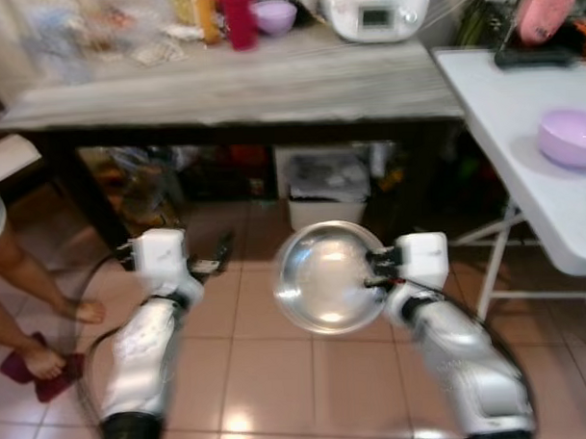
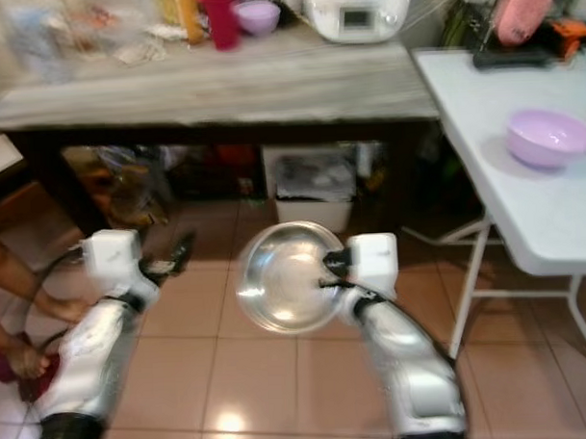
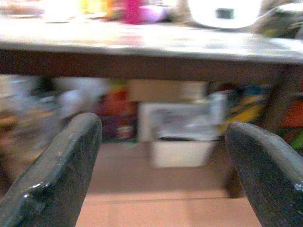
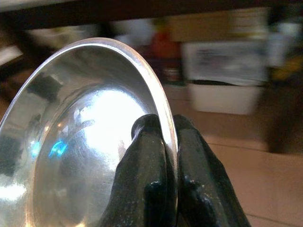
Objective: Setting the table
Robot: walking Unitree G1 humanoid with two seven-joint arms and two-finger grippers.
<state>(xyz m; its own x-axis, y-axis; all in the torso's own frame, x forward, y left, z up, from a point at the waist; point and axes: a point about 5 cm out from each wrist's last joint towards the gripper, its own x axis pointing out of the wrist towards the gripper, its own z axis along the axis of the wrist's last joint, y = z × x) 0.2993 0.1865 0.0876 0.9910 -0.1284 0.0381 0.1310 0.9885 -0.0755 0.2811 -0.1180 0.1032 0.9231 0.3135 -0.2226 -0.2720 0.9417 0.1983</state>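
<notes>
Tiled floor lies ahead of a cluttered dark counter (image 1: 231, 92), with a white table (image 1: 521, 125) to the right bearing a purple bowl (image 1: 570, 138). Right gripper (image 4: 163, 130) holds a steel bowl (image 1: 326, 276) above the floor, fingers clamped on its rim alone. Left gripper (image 3: 161, 156) is empty, fingers apart. Views are blurred, probably from walking. Risk: the thin rim grip may slip and drop the bowl. A person's feet (image 1: 56, 334) stand near the left.
</notes>
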